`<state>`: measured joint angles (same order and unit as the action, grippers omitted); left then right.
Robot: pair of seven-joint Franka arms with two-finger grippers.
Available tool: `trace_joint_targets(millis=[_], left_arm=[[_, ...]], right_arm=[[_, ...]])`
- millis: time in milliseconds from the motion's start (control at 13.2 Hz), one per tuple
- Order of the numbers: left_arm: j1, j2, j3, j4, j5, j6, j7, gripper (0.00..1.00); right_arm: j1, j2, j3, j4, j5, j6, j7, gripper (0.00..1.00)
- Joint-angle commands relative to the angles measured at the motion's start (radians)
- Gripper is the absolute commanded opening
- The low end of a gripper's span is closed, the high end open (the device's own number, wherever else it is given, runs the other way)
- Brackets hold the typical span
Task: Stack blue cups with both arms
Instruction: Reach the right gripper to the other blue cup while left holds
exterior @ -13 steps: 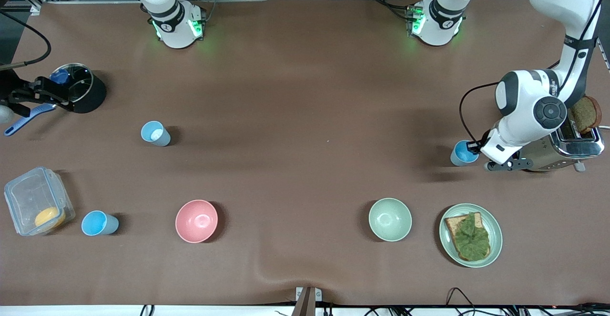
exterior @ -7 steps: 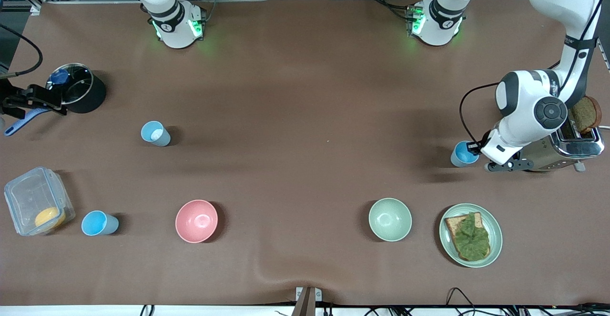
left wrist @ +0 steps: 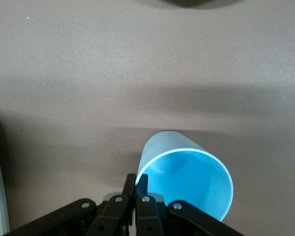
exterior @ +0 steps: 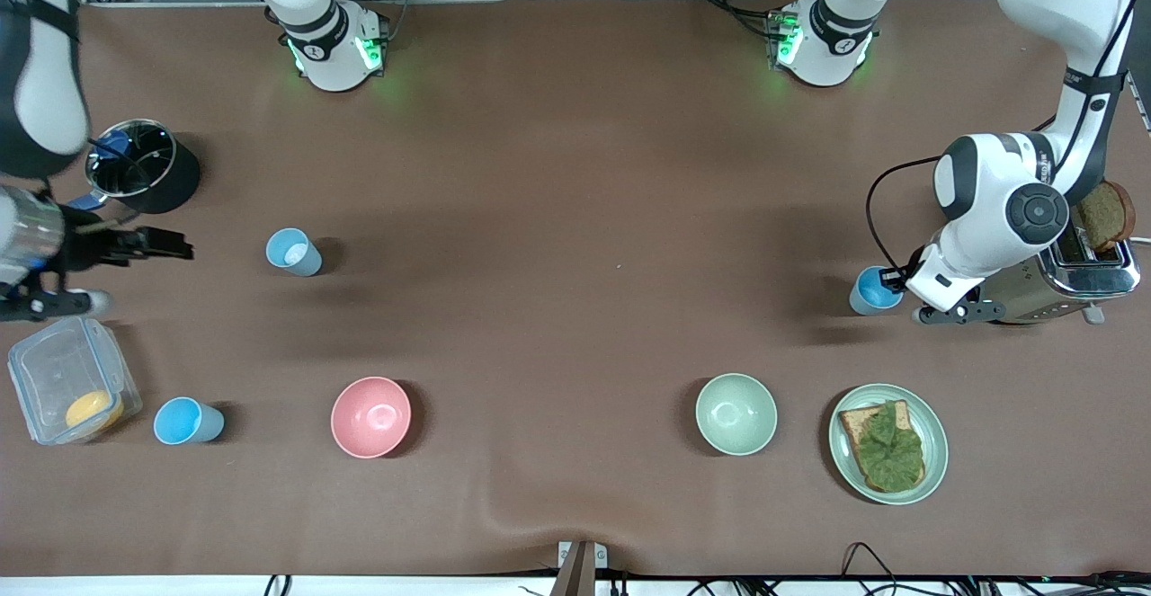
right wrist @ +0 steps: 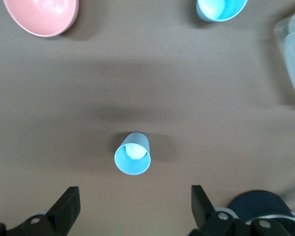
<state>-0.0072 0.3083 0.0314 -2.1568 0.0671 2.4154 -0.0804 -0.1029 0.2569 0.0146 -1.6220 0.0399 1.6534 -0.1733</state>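
1. Currently I have the left gripper [left wrist: 136,184] pinched on the rim of a sky-blue cup [exterior: 870,290], one finger inside the wall and one outside. The cup stands on the tabletop [exterior: 575,218] beside the toaster [exterior: 1070,286].
2. I see the right gripper [exterior: 148,244] with fingers spread wide, over the tabletop beside the pale blue cup [exterior: 292,252], not touching it.
3. A third blue cup [exterior: 184,422] stands next to the clear container [exterior: 67,380], nearer the front camera.
4. I judge these cups light, thin-walled and smooth. A hard squeeze may flex the wall; a rim pinch may let the cup swing.
5. I recommend gripping the pale cup at its rim or across the upper wall.
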Motion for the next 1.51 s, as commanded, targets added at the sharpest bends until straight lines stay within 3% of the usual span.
trace_joint_targets(millis=[0,302,453,755,1434], left_arm=[[0.0,0.006,-0.001,0.012,0.01,0.007,-0.006,0.0],[-0.002,0.009,-0.001,0.014,0.01,0.007,-0.004,0.0],[-0.004,0.009,-0.001,0.014,0.008,0.007,-0.006,0.0],[-0.004,0.009,-0.001,0.014,0.008,0.007,-0.006,0.0],[-0.004,0.015,-0.018,0.015,0.008,0.007,-0.009,0.0]], right_arm=[[0.006,-0.045,0.01,-0.148,0.015,0.124,-0.011,1.0],[0.011,-0.068,0.01,-0.37,-0.024,0.386,-0.021,1.0],[0.008,-0.07,0.01,-0.413,-0.034,0.427,-0.043,1.0],[0.006,-0.136,0.007,-0.611,-0.041,0.613,-0.081,1.0],[-0.055,-0.071,0.001,-0.745,-0.041,0.813,-0.164,1.0]])
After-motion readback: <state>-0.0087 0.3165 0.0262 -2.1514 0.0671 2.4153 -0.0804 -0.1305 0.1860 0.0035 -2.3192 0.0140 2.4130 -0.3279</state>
